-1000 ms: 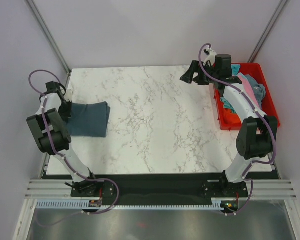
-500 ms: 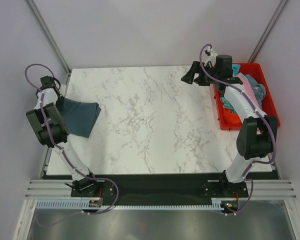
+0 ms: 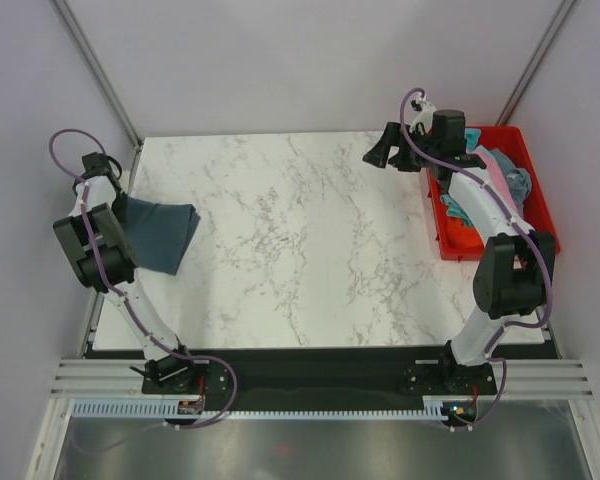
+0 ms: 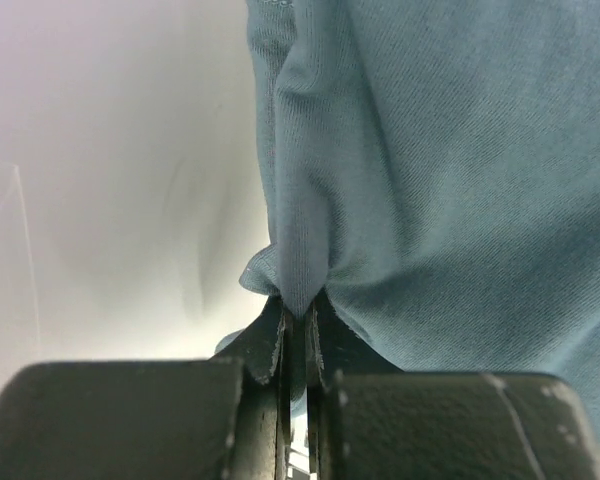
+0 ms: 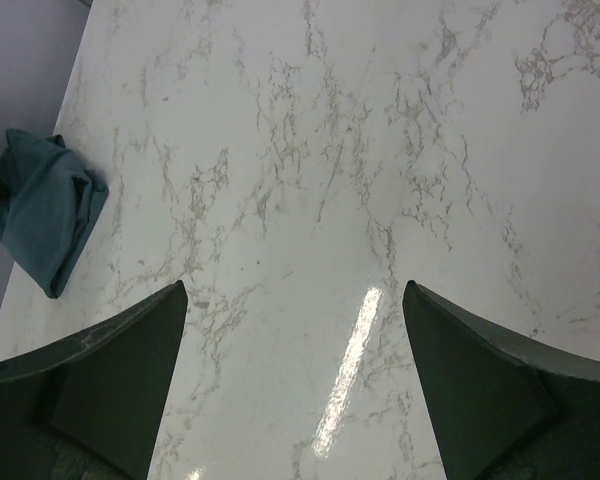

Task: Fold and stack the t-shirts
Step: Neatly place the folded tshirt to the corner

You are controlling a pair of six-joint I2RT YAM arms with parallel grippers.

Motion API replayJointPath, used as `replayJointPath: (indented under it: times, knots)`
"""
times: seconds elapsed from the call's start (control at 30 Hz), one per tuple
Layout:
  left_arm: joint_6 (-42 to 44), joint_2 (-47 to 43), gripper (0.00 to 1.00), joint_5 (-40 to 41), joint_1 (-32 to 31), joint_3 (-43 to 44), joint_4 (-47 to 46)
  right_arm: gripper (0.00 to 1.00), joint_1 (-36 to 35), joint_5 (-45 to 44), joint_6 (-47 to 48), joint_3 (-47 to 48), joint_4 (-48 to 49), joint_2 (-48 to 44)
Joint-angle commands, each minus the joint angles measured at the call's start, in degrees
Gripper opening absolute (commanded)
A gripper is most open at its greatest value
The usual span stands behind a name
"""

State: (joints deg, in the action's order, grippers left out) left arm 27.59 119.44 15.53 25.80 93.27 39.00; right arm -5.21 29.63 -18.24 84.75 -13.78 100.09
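Item one: a dark slate-blue t-shirt [image 3: 163,232], bunched and loosely doubled over, at the left edge of the marble table [image 3: 310,250] and well apart from the other garments. We enter the left gripper [image 4: 297,325] as clamped tight on a pinched ridge of this shirt's cloth, its jaws pressed together with only fabric between them. In the left wrist view the cloth fans out upward and to the right from the pinch. We cannot tell how much of the shirt rests on the table surface. Item two: the right gripper [image 5: 294,300], jaws spread wide with nothing between them, hovering above the far right part of the table, just beside the far left corner of the red bin [image 3: 536,195]. From its wrist camera we see bare marble below and the blue shirt small at the far left. Item three: the bin, at the table's right edge, holding a heap that includes pink cloth [image 3: 499,176] and teal cloth [image 3: 454,210]. The right arm [image 3: 480,205] crosses above it.
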Motion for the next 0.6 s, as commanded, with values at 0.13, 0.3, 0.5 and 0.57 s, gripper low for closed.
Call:
replayJointPath:
  times: [0.13,0.3,0.5,0.57]
  knots:
    - [-6.1,-0.2,0.02,0.4,0.2,1.6,1.8,0.98,0.4,0.3,-0.2,0.5,2.3,-0.6]
    - [-7.7,0.1,0.02,1.1,0.2,1.1,2.6,0.98,0.5,0.4,-0.5,0.7,2.5,-0.5]
    - [-10.7,-0.2,0.02,0.6,0.2,0.8,3.0,0.98,0.6,0.8,-0.8,0.5,2.5,-0.7]
    - [-11.1,-0.4,0.02,0.5,0.2,0.2,3.0,0.98,0.7,0.9,-0.9,0.6,2.6,-0.7]
